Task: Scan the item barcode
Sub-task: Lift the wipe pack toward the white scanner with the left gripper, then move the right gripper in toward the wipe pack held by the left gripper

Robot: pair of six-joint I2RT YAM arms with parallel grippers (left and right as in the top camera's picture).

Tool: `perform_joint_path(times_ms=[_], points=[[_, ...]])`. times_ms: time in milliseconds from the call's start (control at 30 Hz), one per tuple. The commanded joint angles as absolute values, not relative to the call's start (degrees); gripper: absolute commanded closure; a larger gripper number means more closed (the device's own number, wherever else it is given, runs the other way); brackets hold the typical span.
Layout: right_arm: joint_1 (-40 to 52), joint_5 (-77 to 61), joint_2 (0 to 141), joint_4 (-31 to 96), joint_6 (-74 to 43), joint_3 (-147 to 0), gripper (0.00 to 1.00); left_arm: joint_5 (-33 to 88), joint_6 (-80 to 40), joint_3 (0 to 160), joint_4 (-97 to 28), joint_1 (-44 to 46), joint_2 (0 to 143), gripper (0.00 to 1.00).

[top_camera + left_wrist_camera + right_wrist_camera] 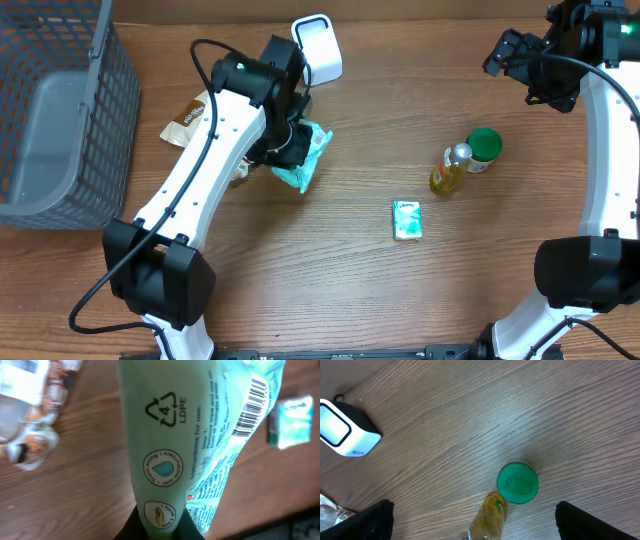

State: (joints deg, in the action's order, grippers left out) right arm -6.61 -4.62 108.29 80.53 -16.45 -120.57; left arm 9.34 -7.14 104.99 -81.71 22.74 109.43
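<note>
Overhead: left gripper [290, 148] is clamped on a teal wipes pack [308, 160], held well above the table [300, 260], a little below and left of the white scanner [318, 48]. The scanner stands near the far edge, close to the pack but apart from it. A grey basket [60, 110] sits at the far left, and a brown pouch [190, 118] lies between it and the left arm. Mid-table lies a small teal packet [407, 220]. To its upper right is a yellow bottle [450, 170] standing upright, touching or just beside a green-lidded jar [484, 148]. The right gripper [515, 60] hangs at the far right, well apart from everything, jaws spread.

Left wrist: the pack fills the frame, pinched at its lower end between two dark fingers [129, 527]. Its printed back faces the camera, with a barcode [255, 405] at upper right. The packet shows at the right edge, the pouch blurred at upper left.

Right wrist: fingers [370, 522] stand wide apart, nothing between them. Jar lid and bottle are below on the table, the scanner at far left.
</note>
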Motion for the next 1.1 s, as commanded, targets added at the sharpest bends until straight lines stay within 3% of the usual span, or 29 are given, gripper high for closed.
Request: perform_joint_path(times_ms=[0, 667, 1067], points=[[-6.5, -4.3, 107.4, 80.3, -16.0, -121.0, 0.0, 15.0, -4.5, 103.6, -81.6, 22.4, 109.2, 0.96], [-6.5, -5.0, 107.4, 73.2, -16.6, -121.0, 0.0, 14.0, -5.3, 103.4, -79.9, 22.4, 109.3, 0.96], [-5.9, -37.7, 107.4, 77.1, -16.3, -120.5, 0.0, 14.0, -6.5, 103.4, -79.2, 22.4, 109.3, 0.96]])
